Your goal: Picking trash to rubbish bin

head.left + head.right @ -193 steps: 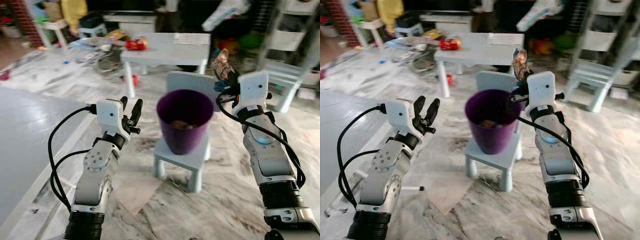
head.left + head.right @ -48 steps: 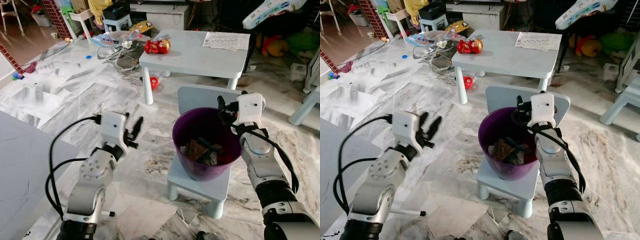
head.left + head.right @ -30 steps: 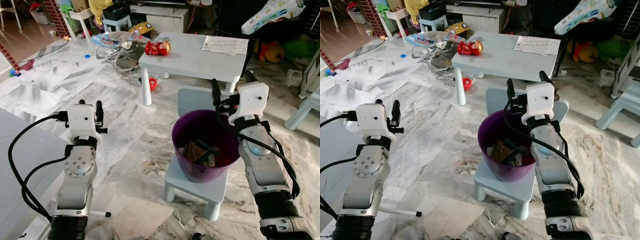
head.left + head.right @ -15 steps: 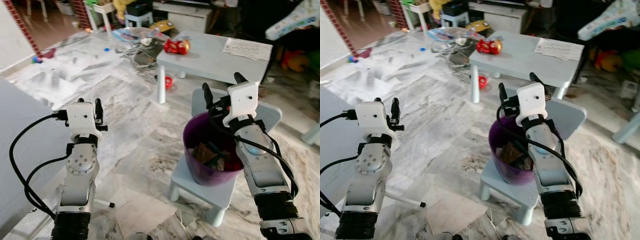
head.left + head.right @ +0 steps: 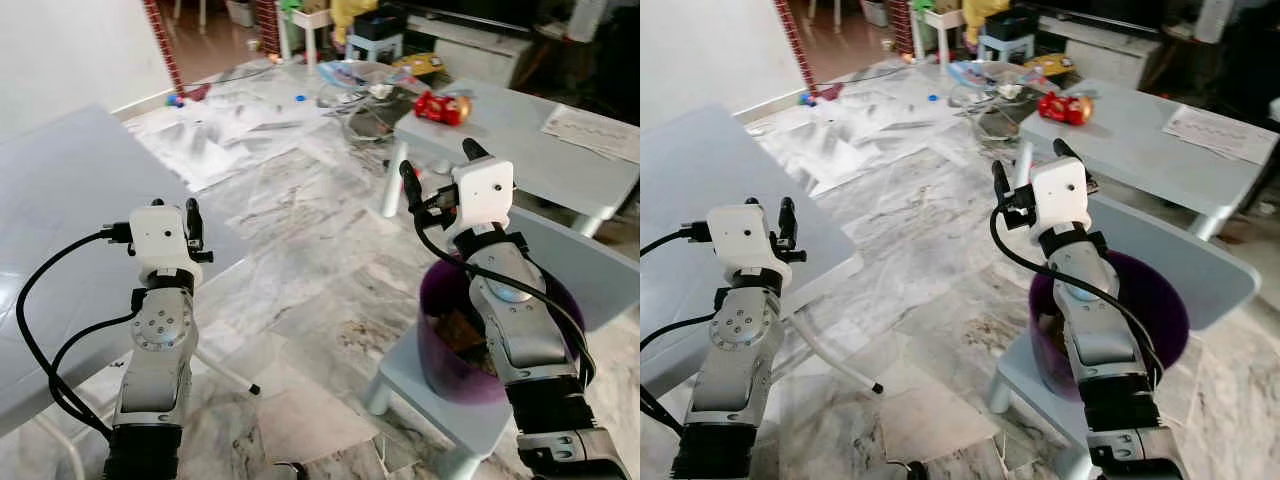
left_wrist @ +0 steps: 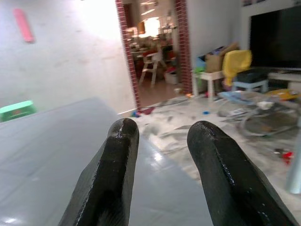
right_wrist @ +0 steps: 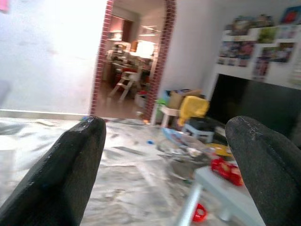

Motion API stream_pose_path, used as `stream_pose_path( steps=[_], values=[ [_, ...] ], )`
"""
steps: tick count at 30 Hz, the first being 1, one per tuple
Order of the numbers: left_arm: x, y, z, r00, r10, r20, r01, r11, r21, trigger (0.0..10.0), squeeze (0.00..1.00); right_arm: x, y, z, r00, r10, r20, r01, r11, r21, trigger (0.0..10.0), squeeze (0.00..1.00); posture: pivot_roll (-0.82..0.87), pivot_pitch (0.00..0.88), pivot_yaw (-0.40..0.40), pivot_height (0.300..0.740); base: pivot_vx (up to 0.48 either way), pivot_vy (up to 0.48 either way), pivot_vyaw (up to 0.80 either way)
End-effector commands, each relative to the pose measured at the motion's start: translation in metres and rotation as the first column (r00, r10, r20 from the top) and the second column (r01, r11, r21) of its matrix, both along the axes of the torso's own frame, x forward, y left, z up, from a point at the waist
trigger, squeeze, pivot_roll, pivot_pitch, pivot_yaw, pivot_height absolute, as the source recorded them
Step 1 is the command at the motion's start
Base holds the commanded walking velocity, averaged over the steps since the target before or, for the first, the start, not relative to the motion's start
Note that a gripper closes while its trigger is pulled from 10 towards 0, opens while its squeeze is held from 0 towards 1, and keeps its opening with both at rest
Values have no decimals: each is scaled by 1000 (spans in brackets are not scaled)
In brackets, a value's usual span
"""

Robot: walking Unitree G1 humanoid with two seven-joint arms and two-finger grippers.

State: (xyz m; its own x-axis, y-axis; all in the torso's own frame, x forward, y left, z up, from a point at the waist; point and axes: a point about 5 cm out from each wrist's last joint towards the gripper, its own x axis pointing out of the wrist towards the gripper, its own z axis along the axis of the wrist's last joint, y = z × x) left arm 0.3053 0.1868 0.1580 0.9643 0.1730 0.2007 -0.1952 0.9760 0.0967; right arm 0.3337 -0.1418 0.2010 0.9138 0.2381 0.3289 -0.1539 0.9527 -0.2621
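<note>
One red toy [image 5: 442, 107] on grey table [image 5: 520, 135].

No text, label, brand, number or sign can be read in any view. The printed sheet of paper [image 5: 1218, 133] on the grey table [image 5: 1140, 150], beyond and to the right of the right gripper [image 5: 1027, 168], carries rows of print too small and blurred to make out. The pictures on the white wall above the TV, ahead of the right gripper's fingers in its wrist view, are blurred as well, and whether they bear any lettering cannot be told.
</note>
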Motion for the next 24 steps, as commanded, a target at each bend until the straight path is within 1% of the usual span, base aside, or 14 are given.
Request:
stream_pose_path(
  steps=[1, 9, 24],
  values=[
    [0, 2, -2, 1000, 12, -15, -12, 1000, -1, 10000, 0, 1, 1, 6, 1000, 7, 12, -7, 1000, 9, 10000, 0, -37, 58, 47, 740, 0, 0, 800],
    [1, 3, -2, 1000, 16, -14, -16, 1000, -2, 10000, 0, 3, -2, 7, 1000, 6, 8, -6, 1000, 16, 10000, 0, -36, 55, 41, 740, 0, 0, 800],
    [-1, 6, -3, 999, 35, -19, -36, 999, -8, 10000, 0, 5, 4, 8, 999, 35, 5, -35, 999, 22, 10000, 0, -30, 57, 35, 740, 0, 0, 800]
  ],
)
